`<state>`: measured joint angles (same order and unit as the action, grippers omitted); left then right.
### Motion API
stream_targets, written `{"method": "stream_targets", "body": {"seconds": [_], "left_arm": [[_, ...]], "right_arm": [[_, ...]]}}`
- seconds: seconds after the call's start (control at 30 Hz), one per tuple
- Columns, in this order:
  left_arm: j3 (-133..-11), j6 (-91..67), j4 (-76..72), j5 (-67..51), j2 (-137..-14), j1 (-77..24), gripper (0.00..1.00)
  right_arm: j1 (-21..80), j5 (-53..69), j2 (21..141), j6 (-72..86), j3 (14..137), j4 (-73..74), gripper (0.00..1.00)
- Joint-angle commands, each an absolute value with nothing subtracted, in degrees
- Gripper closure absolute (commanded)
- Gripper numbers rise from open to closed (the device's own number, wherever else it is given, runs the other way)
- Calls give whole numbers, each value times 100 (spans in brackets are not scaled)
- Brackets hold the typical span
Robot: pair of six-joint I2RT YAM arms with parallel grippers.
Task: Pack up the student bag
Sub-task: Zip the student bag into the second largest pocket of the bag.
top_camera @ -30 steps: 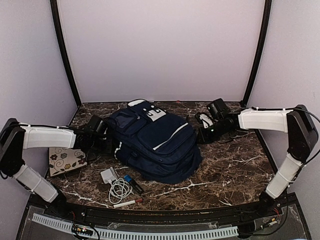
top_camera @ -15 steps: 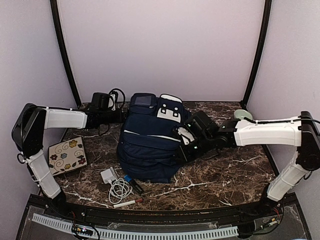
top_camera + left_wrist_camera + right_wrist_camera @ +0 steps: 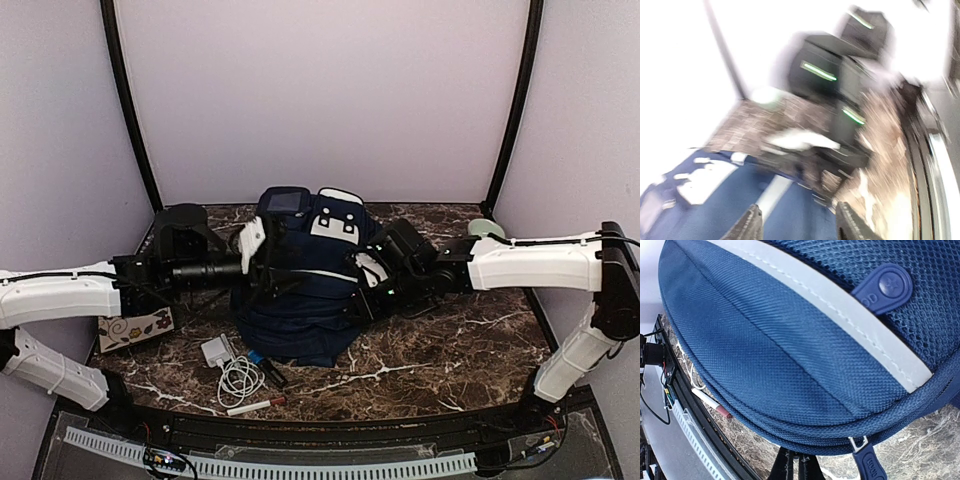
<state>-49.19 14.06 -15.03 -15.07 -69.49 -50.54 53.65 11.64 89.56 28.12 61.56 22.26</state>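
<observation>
The student bag [image 3: 300,290], dark navy with a grey top panel, lies in the middle of the table with its top toward the back wall. My left gripper [image 3: 260,265] reaches in from the left over the bag's left side. The blurred left wrist view shows the left gripper [image 3: 800,227] open, with the bag's blue fabric [image 3: 715,200] and the table beneath it. My right gripper [image 3: 363,285] presses against the bag's right side. In the right wrist view the right gripper [image 3: 796,467] is shut, its tips hidden under the bag's seamed edge [image 3: 805,437], beside a zip pull [image 3: 867,462].
A floral notebook [image 3: 135,328] lies under the left arm. In front of the bag are a white charger with cable [image 3: 225,365], a blue item [image 3: 256,356], a black marker [image 3: 272,376] and a red-tipped pen [image 3: 255,405]. A pale green object [image 3: 486,228] sits at the back right.
The bag went from lying tilted to pointing straight at the back wall. My left arm swung from the back left corner forward to the bag's left side. The right gripper stays against the bag.
</observation>
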Motion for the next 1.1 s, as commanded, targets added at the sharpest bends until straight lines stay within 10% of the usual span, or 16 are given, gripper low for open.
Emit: {"method": "stream_targets", "body": {"seconds": [0.0,0.5,0.63,0.77,1.07], "left_arm": [[-4467,3187,-806,-1243,-7334,-5697,52],[-5637,3771,121,707,-9210,-5818,53],[-5524,3921,-164,1060,-9238,-5827,64],[-5521,4150,-116,1423,-9278,-5862,99],[-5108,4012,-208,1534,-8415,-5883,100]], "right_arm": [[5197,1194,8955,2917,6120,1793,100],[5085,1286,9002,3103,5684,1411,100],[5072,1269,9034,3085,5761,1497,100],[4973,1065,8950,3099,5772,1702,100],[3772,235,8371,3058,5261,2599,100]]}}
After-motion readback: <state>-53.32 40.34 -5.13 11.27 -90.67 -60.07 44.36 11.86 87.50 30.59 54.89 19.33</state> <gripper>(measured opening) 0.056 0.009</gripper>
